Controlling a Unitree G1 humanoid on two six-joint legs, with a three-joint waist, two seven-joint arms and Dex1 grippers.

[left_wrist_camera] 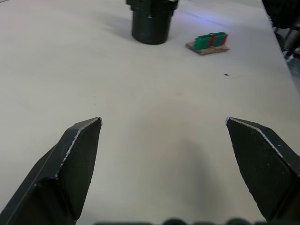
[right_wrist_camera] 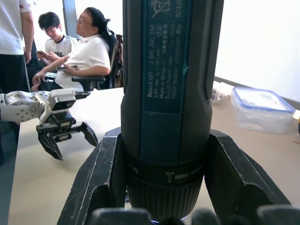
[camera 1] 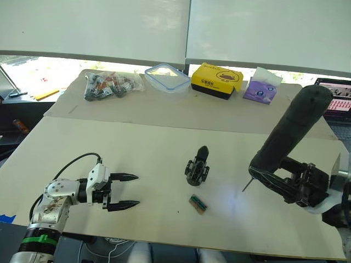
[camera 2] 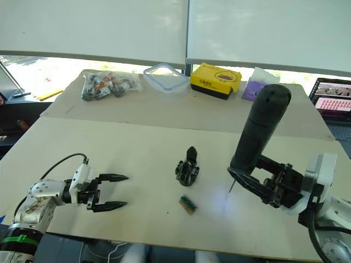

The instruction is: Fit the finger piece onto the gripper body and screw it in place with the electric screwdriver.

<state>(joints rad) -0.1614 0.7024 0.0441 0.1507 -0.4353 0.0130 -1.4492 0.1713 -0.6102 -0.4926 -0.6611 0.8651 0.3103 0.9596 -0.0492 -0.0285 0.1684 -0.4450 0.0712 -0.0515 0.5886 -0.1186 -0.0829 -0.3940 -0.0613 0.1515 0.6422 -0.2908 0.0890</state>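
The gripper body [camera 1: 197, 166] stands upright at mid-table, one pointed black finger sticking up from its round base [left_wrist_camera: 151, 21]. The finger piece is on the gripper body. My right gripper [camera 1: 267, 171] is shut on the electric screwdriver [camera 1: 290, 129], gripping its lower end [right_wrist_camera: 166, 140]. The tool tilts, and its thin bit [camera 2: 231, 187] points down at the table to the right of the gripper body, with a bluish glow on the surface there. My left gripper [camera 1: 137, 190] hovers open over the table well left of the gripper body, nothing between its fingers [left_wrist_camera: 79, 150].
A small green-brown block [camera 1: 198, 204] lies just in front of the gripper body. Along the far edge sit a bag of parts [camera 1: 112, 85], a clear lidded box [camera 1: 167, 77], a yellow box [camera 1: 216, 80] and a purple tissue pack [camera 1: 262, 87]. A laptop [camera 1: 335, 98] is at far right. People [right_wrist_camera: 89, 51] sit beyond the table.
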